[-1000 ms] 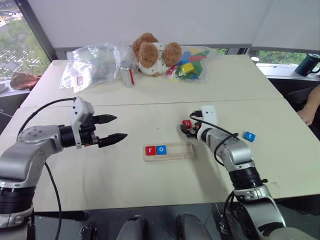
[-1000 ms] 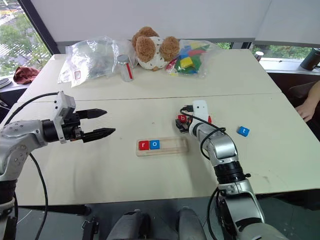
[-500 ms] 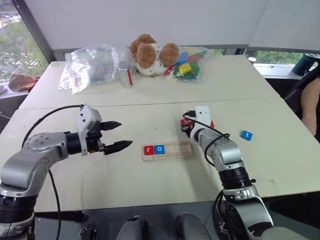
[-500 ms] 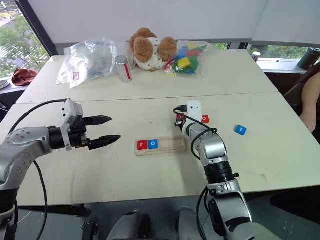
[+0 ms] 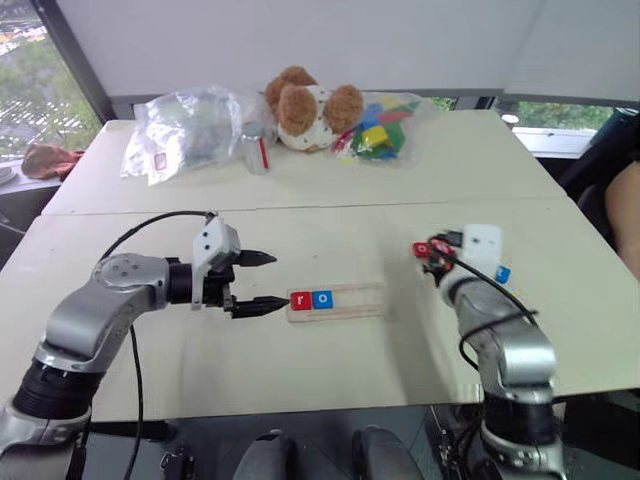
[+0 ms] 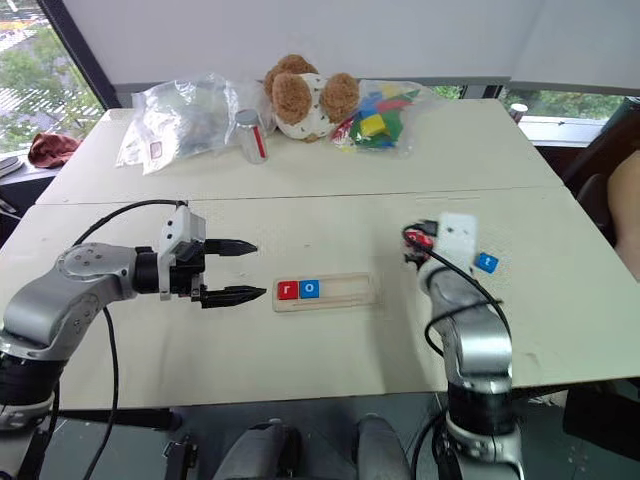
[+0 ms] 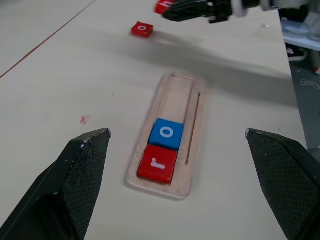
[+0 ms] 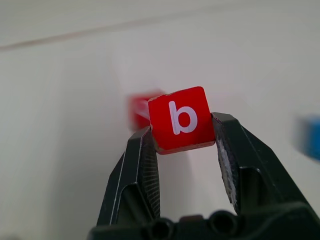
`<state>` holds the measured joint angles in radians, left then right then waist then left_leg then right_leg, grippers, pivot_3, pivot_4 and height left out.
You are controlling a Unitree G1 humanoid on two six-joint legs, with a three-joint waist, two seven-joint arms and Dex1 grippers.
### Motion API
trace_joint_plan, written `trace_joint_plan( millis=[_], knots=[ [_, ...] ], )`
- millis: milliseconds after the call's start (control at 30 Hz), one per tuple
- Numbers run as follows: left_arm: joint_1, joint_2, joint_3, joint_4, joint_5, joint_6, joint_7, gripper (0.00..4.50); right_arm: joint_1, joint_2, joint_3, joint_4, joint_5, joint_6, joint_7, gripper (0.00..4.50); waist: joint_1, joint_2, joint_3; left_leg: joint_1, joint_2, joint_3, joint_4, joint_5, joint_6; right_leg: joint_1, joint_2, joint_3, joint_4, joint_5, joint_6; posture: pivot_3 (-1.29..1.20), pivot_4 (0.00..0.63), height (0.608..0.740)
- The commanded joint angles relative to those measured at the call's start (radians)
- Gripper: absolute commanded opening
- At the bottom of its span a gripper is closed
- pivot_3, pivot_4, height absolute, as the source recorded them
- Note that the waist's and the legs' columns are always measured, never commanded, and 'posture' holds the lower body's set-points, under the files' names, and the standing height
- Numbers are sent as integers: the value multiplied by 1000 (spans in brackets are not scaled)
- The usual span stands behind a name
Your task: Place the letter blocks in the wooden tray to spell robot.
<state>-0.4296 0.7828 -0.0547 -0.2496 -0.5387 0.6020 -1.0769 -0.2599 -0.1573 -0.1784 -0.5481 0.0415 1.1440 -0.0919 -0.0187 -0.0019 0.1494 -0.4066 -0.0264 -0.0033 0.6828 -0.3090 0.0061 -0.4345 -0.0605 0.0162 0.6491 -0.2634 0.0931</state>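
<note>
Wooden tray (image 7: 192,107) holding red r block (image 7: 158,163) touching blue o block (image 7: 167,133), red block (image 7: 142,29) lying beyond

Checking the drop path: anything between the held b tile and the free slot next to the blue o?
Nothing visible. The right pincer holds the red square b tile above bare table. The pale wooden tray has its groove empty beyond the blue o tile.

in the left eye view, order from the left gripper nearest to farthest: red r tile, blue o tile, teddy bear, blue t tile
From the left gripper:
1. red r tile, in the tray's near end
2. blue o tile, beside it
3. teddy bear, at the table's far edge
4. blue t tile, behind the right arm
</note>
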Motion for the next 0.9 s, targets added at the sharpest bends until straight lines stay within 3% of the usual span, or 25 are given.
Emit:
trace_joint_plan(
  millis=[33,167,400,600,633,667,767,833,900],
  knots=[
    [-44,-17,-25,33,22,-34,-32,4500,43,91,-12,-147,-8,103,-46,1154,-2,0,0,1,0,0,0,0,0,0,0,0,0,0,0,0,150,740],
    [-77,-42,-51,79,46,-55,-53,4500,67,182,-12,-127,-22,118,-78,1154,-1,0,0,4,2,-1,0,1,-1,1,4,1,3,0,0,0,150,740],
    [-79,-58,-59,103,71,-71,-66,4500,29,245,-46,-17,-33,73,-113,1154,3,0,0,7,1,-1,0,1,-1,4,5,1,2,0,0,0,150,740],
    [-55,-49,-50,83,73,-63,-61,4500,30,237,-49,-18,-37,110,-113,4162,0,0,0,8,2,-1,0,1,-1,6,4,1,1,0,0,0,150,740],
    [-50,-46,-47,78,72,-62,-60,4500,26,218,-43,-31,-40,120,-106,4429,-2,0,0,9,2,-1,0,1,-1,7,4,1,1,0,0,0,150,740],
    [-47,-45,-45,75,71,-61,-60,4500,24,206,-39,-41,-42,128,-101,4429,-2,0,0,10,2,-1,0,1,-1,7,4,1,1,0,0,0,150,740],
    [-46,-27,-22,78,57,-53,-71,4500,-3,132,-69,-108,-12,-80,-25,4429,-1,1,1,10,2,-1,-1,1,-1,7,4,2,2,0,-1,0,150,740],
    [-48,-19,-15,81,53,-52,-77,4500,17,68,-61,-108,14,-198,62,4429,2,2,1,10,2,0,0,1,-1,7,4,2,1,0,0,0,150,740],
    [-53,-3,-24,91,64,-52,-94,4500,55,-52,-51,-60,66,-336,238,4429,3,2,1,10,2,-1,-1,0,0,8,5,1,1,0,0,0,150,740]
  ],
)
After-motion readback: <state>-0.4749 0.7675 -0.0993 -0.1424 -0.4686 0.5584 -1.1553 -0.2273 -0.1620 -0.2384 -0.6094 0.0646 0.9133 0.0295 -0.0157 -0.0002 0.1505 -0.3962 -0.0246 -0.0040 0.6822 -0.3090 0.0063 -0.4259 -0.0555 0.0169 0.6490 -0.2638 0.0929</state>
